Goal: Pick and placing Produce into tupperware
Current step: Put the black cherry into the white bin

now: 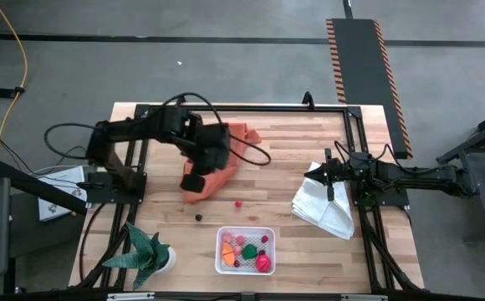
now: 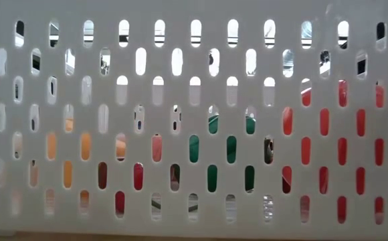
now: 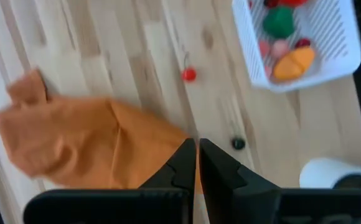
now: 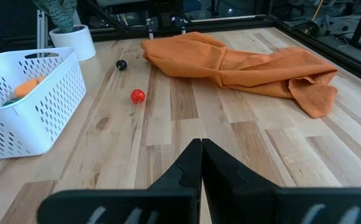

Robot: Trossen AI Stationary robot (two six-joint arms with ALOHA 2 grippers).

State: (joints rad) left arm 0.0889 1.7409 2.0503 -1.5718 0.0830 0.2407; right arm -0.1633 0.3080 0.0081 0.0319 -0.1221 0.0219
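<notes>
On the wooden tabletop (image 1: 293, 167), your left pincer (image 1: 194, 181) is moving, shut and empty, high above the orange cloth (image 1: 226, 155) at frame centre-left; the right pincer (image 1: 330, 191) is waiting closed.

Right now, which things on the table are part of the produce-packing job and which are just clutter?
Job:
- basket with produce inside
- red piece, loose
- dark piece, loose
- left gripper, shut, above the orange cloth

Clutter:
- orange cloth
- white cloth
- potted plant

Even bright light, low view blocked by the basket
</notes>
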